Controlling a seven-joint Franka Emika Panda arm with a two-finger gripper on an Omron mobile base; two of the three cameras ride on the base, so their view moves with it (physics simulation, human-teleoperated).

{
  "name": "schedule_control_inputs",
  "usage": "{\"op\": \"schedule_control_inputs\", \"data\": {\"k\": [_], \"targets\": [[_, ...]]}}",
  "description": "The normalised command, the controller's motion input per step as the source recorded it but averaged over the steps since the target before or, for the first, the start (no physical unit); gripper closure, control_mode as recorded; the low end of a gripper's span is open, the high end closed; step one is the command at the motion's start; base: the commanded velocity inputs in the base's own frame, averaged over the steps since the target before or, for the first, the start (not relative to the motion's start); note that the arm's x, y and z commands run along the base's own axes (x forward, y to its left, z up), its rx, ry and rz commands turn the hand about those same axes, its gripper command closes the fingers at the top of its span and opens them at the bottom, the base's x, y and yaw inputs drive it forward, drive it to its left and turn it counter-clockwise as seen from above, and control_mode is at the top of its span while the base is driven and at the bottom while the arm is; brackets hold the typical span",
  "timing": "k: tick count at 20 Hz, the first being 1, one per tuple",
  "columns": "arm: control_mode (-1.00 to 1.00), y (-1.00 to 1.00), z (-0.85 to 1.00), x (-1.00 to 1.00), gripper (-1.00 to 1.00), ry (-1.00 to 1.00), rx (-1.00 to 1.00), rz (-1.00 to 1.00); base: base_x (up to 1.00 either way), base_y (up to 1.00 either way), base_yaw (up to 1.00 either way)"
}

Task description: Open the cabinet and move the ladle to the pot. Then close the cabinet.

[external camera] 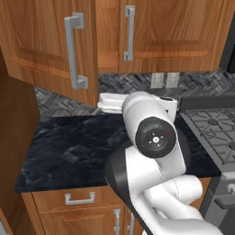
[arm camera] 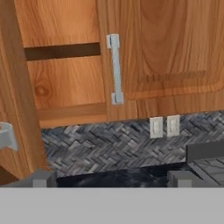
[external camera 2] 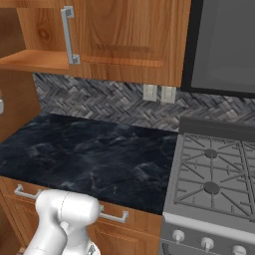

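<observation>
A: Quick pass. Where did we put the cabinet (external camera: 114, 36)?

B: On the wall above the dark marble counter (external camera: 78, 147). Its left door (external camera: 50, 46) stood swung out toward us, and the right door (external camera: 179, 32) was shut. In the hand view we saw into the open half: the inner shelf (arm camera: 61, 51) and bare wood behind it. We spotted no ladle in the part that showed.

A: And the pot?

B: We couldn't find it on the stove grates (external camera 2: 211, 174) that showed. We left it at that.

A: Claw state?

B: The gripper (arm camera: 111, 177) had its two grey tips well apart at the bottom of the hand view, with nothing between them, so we logged it as spread and empty. It faced the right door's handle (arm camera: 115, 68) and the backsplash outlets (arm camera: 164, 126).

A: Handling notes?

B: Our guess: the doors are stiff wood panels on hinges, not fragile, and they swing without much load. The long silver bar handle (external camera: 73, 50) is the place to grab, mid-bar, since the smooth metal could slip near the ends. For closing, a push on the flat door face should do.

A: Done, next clip.
</observation>
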Motion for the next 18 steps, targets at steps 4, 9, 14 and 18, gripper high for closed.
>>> {"op": "schedule_control_inputs", "data": {"k": [4, 9, 14, 18], "targets": [[-1.00, 0.47, 0.00, 0.00, -1.00, -0.09, -0.10, 0.00, 0.00, 0.00, 0.00], [-1.00, 0.54, 0.00, 0.00, -1.00, -0.16, -0.10, 0.00, 0.00, 0.00, 0.00], [-1.00, 0.57, 0.00, 0.00, -1.00, -0.15, -0.10, -0.01, 0.00, 0.00, 0.00], [-1.00, 0.53, 0.00, 0.07, -1.00, -0.10, -0.07, -0.03, 0.00, 0.00, 0.00]]}}
